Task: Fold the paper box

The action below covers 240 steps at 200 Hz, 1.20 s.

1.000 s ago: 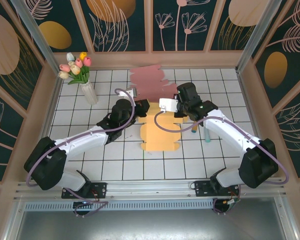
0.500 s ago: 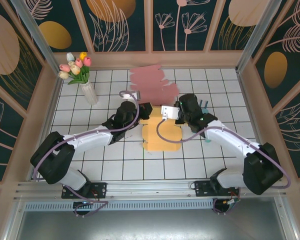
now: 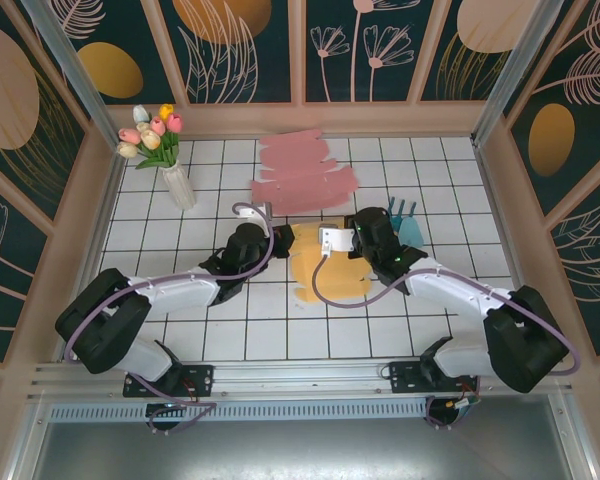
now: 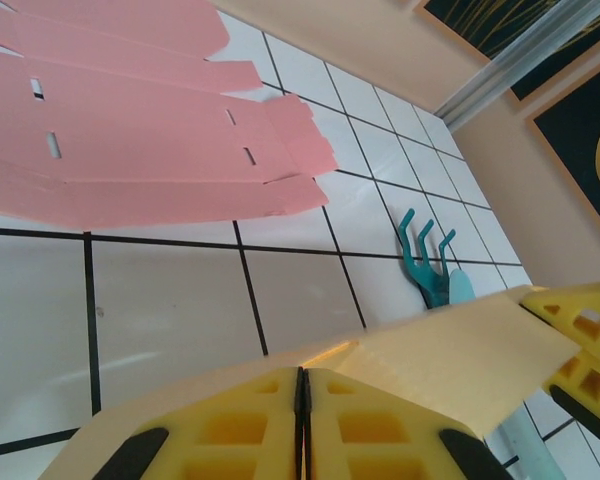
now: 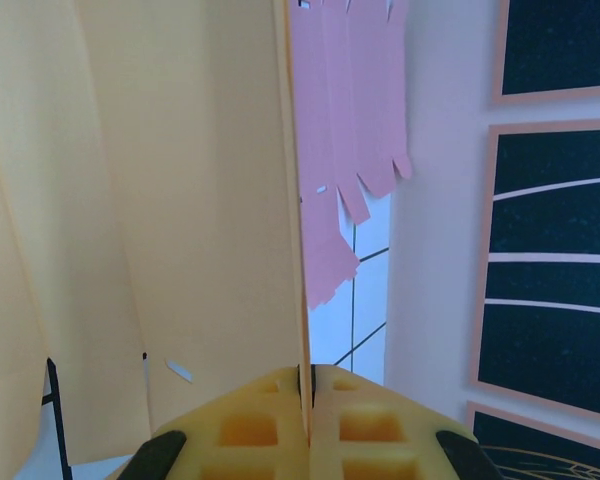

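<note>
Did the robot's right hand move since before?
Yes. In the top view the right hand came down the picture, away from the pink sheet.

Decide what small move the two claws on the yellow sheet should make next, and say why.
Probably swing both pinched edges up and inward, toward each other. The left claw and right claw are each shut on one side of the yellow sheet. The sheet is lifted at the grips but is not yet folded into box walls.
</note>
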{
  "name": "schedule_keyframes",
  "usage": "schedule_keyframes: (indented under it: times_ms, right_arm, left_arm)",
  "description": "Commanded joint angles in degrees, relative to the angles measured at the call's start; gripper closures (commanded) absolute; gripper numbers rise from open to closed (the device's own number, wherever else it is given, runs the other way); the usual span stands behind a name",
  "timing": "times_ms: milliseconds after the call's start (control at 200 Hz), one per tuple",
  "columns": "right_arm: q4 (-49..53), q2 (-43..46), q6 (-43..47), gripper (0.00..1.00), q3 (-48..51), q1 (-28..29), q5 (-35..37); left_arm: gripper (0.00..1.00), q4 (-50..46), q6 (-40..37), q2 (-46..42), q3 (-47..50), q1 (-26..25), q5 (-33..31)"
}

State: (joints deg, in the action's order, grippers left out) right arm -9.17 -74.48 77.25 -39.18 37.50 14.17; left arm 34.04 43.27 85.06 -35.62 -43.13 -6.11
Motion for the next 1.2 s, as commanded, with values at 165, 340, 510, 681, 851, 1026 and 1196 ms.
schedule_keyframes:
  times_ms: [165,340,510,681,851,1026,1196]
  right_arm:
    - [-3.8,-2.0,-4.5,1.00,-1.6,-0.3,-0.1]
    - [-4.4,-2.5,-6.1,1.00,-2.4,-0.5,0.0]
    - [-3.5,-1.8,-5.5,1.00,-1.4,-0.6,-1.6]
    - [0.5,-1.8,-5.3,1.00,-1.7,-1.4,-4.3]
    - [5.5,-4.0,-5.7,1.00,-3.5,-2.7,-5.5]
    - [8.3,-5.4,-7.0,1.00,-5.3,-3.7,-5.7]
    - [9.3,-6.4,-7.9,1.00,-6.6,-4.1,-6.7]
  left_arm:
    - [0.90,1.9,-0.5,2.7,-1.7,0.5,5.8]
    - [0.93,3.8,1.2,8.8,-6.3,-0.9,11.1]
    - [0.92,2.3,-0.1,8.7,-8.8,-1.0,7.1]
    - [0.89,-2.2,-5.0,4.8,-7.8,-0.8,0.6]
    - [0.82,3.4,-4.1,6.7,-1.6,5.2,7.5]
    - [0.68,5.3,-6.4,10.0,-1.2,6.6,9.0]
    - [0.58,4.9,-5.1,14.7,-3.3,6.5,8.7]
